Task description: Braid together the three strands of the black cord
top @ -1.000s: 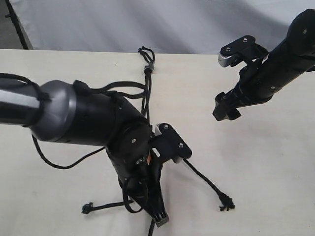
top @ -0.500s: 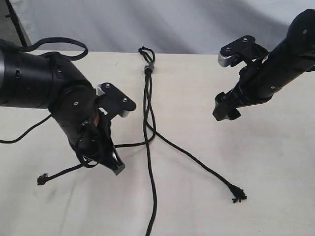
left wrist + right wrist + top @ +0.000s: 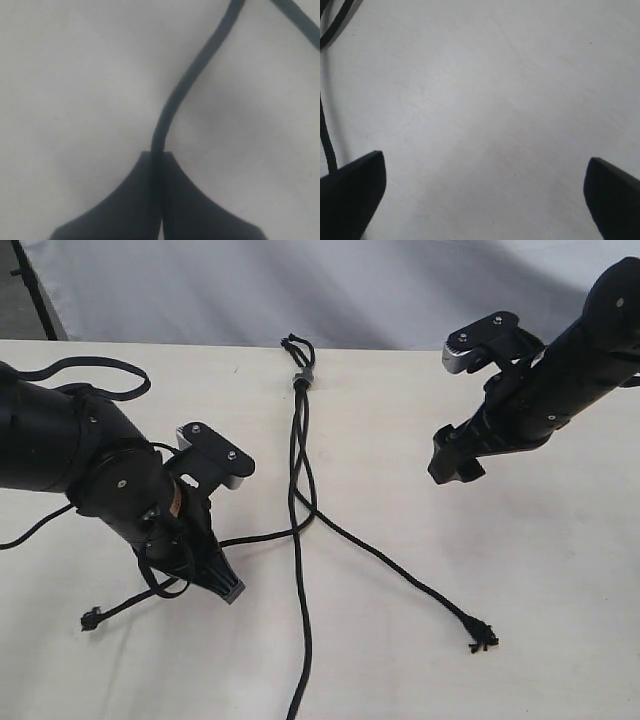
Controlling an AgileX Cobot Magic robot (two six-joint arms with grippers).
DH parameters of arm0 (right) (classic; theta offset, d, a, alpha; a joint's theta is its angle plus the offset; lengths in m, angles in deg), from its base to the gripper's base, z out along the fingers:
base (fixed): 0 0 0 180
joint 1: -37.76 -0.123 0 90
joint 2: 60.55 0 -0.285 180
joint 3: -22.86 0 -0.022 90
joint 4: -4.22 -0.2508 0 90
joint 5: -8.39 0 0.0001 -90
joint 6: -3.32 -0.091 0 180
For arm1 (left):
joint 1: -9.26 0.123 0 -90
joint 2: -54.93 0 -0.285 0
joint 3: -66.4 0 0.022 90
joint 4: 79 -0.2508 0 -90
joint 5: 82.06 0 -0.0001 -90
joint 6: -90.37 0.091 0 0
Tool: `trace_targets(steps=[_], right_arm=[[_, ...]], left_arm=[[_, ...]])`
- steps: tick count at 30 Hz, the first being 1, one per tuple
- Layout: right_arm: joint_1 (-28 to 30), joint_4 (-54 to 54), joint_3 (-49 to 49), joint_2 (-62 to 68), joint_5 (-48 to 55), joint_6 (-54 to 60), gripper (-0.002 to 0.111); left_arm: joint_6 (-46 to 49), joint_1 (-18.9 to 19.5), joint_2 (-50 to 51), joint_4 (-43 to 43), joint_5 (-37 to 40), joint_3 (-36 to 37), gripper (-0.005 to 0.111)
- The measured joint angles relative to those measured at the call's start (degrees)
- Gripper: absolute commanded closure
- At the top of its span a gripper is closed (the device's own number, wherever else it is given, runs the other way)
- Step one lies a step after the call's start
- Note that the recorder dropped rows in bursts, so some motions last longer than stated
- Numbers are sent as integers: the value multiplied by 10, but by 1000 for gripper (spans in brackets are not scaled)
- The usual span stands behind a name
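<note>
The black cord lies on the pale table, its grey band (image 3: 303,378) and small loops (image 3: 295,343) at the far edge. The middle strand (image 3: 305,640) runs straight toward the near edge. The right strand (image 3: 400,570) ends in a frayed tip (image 3: 483,638). The left strand (image 3: 255,536) crosses over to my left gripper (image 3: 228,585), which is shut on it, and its tip (image 3: 90,619) trails beyond. The left wrist view shows this strand (image 3: 170,100) leaving the closed left gripper (image 3: 157,155). My right gripper (image 3: 450,465) hangs open over bare table; the right wrist view shows this gripper (image 3: 482,197) holding nothing.
A glossy cable (image 3: 90,370) loops over the left arm. A piece of strand (image 3: 326,135) runs beside one right finger (image 3: 355,192). The table (image 3: 560,620) ends at a white backdrop (image 3: 350,290) behind the loops.
My left gripper has carried its strand from the middle out to the left, across the middle strand. The strand's tip moved left with it. The right arm barely moved.
</note>
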Motion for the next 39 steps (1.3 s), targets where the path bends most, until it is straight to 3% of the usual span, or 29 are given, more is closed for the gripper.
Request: trace_targets(steps=[1,2,4,5,8,13,18,20,21,23,26,29,31,33,34,38,39], right_arm=[[0,-6,0,0,1,1,5],[0,-8,0,0,2,3,5],[0,-12,0,0,11,15,5],[0,-19,0,0,20,25,5],[-13,-49,0,-6,43,57,5],[-102,-75,0,-20,87,106,5],[-186,-79,0,-21,96,98,5],[-236,-79,0,-20,100,84,5],[-253,-79,0,-17,102,80,5],[-305,-67,0,-4,99,54,5],[-364,57,0,29,69,-113,5],[-372,108,0,63,49,-217,9],[-373,112,0,88,45,-232,23],[-373,113,0,116,36,-241,47],[-373,116,0,123,33,-242,66],[-374,117,4,128,21,-242,109],[-374,120,4,128,20,-241,108]], left_arm=[[-4,0,0,0,0,0,97],[-5,0,0,0,0,0,80],[-7,0,0,0,0,0,58],[-7,0,0,0,0,0,54],[-9,0,0,0,0,0,47],[-20,7,-1,-18,-8,0,47],[-43,66,-28,-31,-11,0,58],[-47,112,-51,-28,-7,0,76],[-47,124,-56,-25,-7,1,92],[-49,140,-63,-15,-10,17,106],[-49,142,-63,-11,-46,62,106],[-50,142,-63,-11,-81,86,106],[-50,142,-63,-11,-89,86,106],[-50,142,-63,-11,-91,86,106],[-50,142,-63,-11,-94,86,106],[-50,142,-63,-11,-95,86,106],[-50,142,-63,-11,-95,86,106]])
